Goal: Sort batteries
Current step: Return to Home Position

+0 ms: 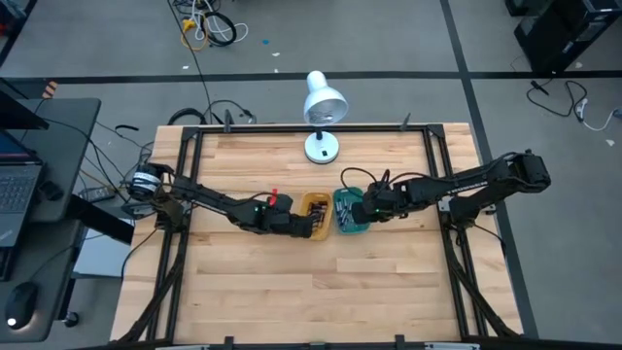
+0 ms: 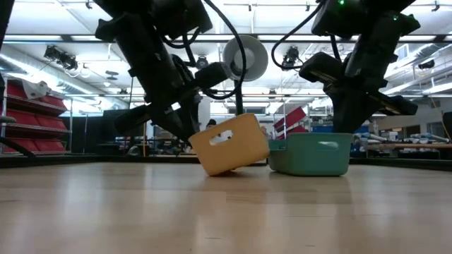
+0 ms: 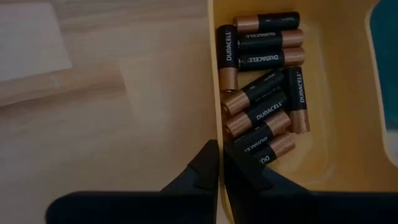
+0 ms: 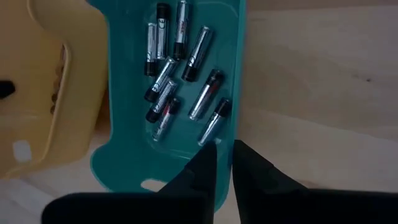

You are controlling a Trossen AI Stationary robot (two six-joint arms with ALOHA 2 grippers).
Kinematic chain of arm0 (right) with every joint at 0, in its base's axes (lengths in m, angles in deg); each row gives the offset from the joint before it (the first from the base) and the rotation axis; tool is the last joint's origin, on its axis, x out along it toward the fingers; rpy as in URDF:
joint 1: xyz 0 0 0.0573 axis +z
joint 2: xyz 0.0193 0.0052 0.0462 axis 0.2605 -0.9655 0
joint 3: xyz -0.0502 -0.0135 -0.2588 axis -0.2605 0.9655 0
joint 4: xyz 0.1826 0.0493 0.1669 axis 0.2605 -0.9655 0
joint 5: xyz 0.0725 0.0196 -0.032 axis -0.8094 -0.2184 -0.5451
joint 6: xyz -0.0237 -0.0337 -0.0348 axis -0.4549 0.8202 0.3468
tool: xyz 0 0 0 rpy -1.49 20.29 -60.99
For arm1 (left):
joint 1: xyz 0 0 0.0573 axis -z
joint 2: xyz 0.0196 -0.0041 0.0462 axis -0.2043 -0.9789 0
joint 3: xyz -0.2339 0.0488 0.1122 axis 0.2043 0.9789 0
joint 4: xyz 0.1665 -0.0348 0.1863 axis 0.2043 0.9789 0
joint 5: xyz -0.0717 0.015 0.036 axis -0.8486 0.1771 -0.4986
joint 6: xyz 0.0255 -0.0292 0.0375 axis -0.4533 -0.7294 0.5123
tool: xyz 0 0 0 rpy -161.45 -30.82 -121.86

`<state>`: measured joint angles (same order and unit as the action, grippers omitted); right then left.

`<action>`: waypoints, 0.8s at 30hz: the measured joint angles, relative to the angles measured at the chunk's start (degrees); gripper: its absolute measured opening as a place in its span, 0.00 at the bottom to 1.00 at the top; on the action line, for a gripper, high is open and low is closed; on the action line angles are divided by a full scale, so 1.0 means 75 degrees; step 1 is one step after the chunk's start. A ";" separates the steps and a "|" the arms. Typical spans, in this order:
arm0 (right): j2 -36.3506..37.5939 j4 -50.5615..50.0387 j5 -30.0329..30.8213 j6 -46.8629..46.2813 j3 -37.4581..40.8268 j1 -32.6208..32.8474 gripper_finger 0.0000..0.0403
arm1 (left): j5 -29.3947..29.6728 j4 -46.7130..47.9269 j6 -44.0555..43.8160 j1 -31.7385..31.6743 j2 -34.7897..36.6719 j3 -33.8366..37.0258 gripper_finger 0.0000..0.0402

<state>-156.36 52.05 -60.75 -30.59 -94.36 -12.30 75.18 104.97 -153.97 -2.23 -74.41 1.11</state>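
Observation:
A yellow tray (image 1: 316, 214) and a teal tray (image 1: 347, 216) stand side by side at the table's middle. The yellow tray (image 3: 348, 124) holds several black-and-copper batteries (image 3: 261, 93). The teal tray (image 4: 130, 143) holds several thinner dark and silvery batteries (image 4: 180, 81). My left gripper (image 3: 221, 168) is shut on the yellow tray's left wall. My right gripper (image 4: 225, 162) is shut on the teal tray's right wall. In the low view the yellow tray (image 2: 229, 144) is tipped, while the teal tray (image 2: 311, 154) sits flat on its base. My left gripper pinches the yellow tray's left wall (image 3: 216, 124), one finger inside the tray and one outside, slanting down from the table's left. The tray is tilted: its lower left edge (image 2: 212, 171) is on the table and its side toward the teal tray is raised. My right gripper has the teal tray's right wall (image 4: 238, 124) between its fingers, one finger (image 4: 202, 165) inside the tray and one outside, coming steeply from above. The tray stays flat on the table.
A white desk lamp (image 1: 324, 107) stands at the table's far edge, behind the trays. Bare wooden tabletop (image 1: 311, 292) lies toward the near edge. A desk with a laptop (image 1: 19, 185) is off the table's left side.

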 joint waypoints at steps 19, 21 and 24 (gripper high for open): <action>0.0000 -0.0122 0.0152 -0.0319 0.0000 0.0360 0.09 | 0.0048 -0.0042 0.0850 -0.0076 0.0277 0.0017 0.28; 0.0000 -0.0087 0.0152 -0.0320 0.0000 0.0360 0.09 | 0.0055 -0.0039 0.0850 -0.0070 0.0280 0.0017 0.29; 0.0000 -0.0064 0.0152 -0.0313 0.0000 0.0376 0.11 | 0.0105 -0.0016 0.0807 -0.0075 0.0283 0.0017 0.29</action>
<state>-156.36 51.57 -59.61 -32.94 -94.36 -9.48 75.97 104.85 -147.92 -2.79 -72.29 1.24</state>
